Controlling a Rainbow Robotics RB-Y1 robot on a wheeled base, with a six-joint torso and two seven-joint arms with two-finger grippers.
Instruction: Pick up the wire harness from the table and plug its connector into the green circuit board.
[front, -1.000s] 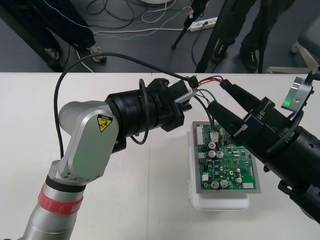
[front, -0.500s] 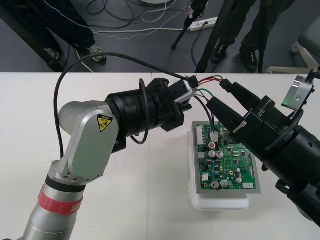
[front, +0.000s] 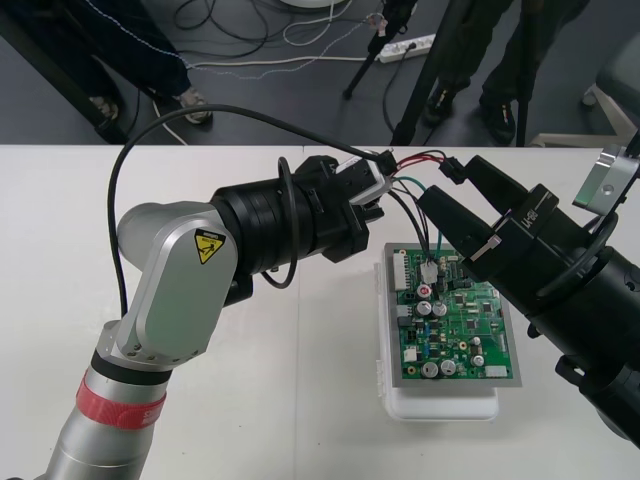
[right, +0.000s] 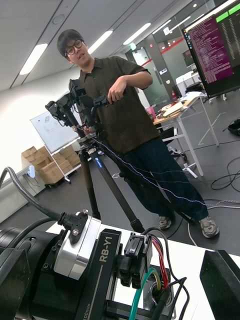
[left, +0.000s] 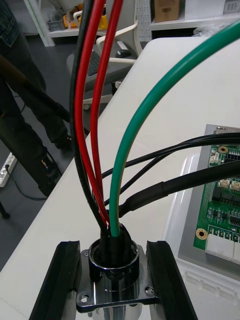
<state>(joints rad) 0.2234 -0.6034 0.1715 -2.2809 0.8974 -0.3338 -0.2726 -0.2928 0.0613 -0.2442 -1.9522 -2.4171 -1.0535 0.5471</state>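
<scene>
My right gripper (front: 436, 186) has tipped up and back a touch beside the wires in the last second. Its fingers are spread, with the black plug between their tips. The left gripper (left: 114, 250) hasn't moved and pinches the round metal socket (left: 114, 272). I'd say the plug end isn't regrasped yet. The wire harness (left: 167, 75) hangs from the left gripper, its green and some black wires looping down toward the green circuit board (front: 455, 325). I can't tell if the plug is seated.

Shiny metal socket (left: 115, 289), glossy green board (front: 462, 326)
</scene>
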